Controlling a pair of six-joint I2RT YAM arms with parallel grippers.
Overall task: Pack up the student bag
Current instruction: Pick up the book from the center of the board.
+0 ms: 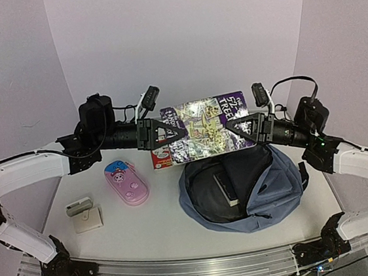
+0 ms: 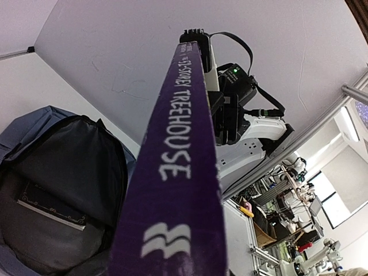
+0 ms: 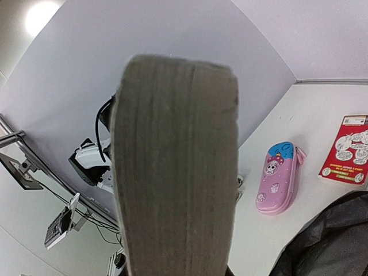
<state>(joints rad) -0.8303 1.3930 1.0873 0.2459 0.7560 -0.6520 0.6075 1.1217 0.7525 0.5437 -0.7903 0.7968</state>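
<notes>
From above, the left pincer (image 1: 170,134) and the right pincer (image 1: 235,128) hold a purple Treehouse book (image 1: 204,128) up in the air between them. Each pincer is clamped on one end of the book. The student bag (image 1: 281,184) lies open on the bench (image 1: 167,232), right under the book. A dark notebook (image 1: 225,187) is inside it. A pink pencil case (image 1: 127,182) lies left of the bag. A red comic book (image 1: 162,157) pokes out from under the purple book.

The left wrist camera looks along the purple book's spine (image 2: 172,172). The open bag (image 2: 23,135) is low on the left, with the notebook (image 2: 52,210) in it.

The right wrist camera sees the book's page edges (image 3: 175,167) very close. Beyond them the pencil case (image 3: 279,178) and the comic book (image 3: 345,149) lie on the bench. A dark bit of the bag (image 3: 328,241) shows in the bottom right corner.
</notes>
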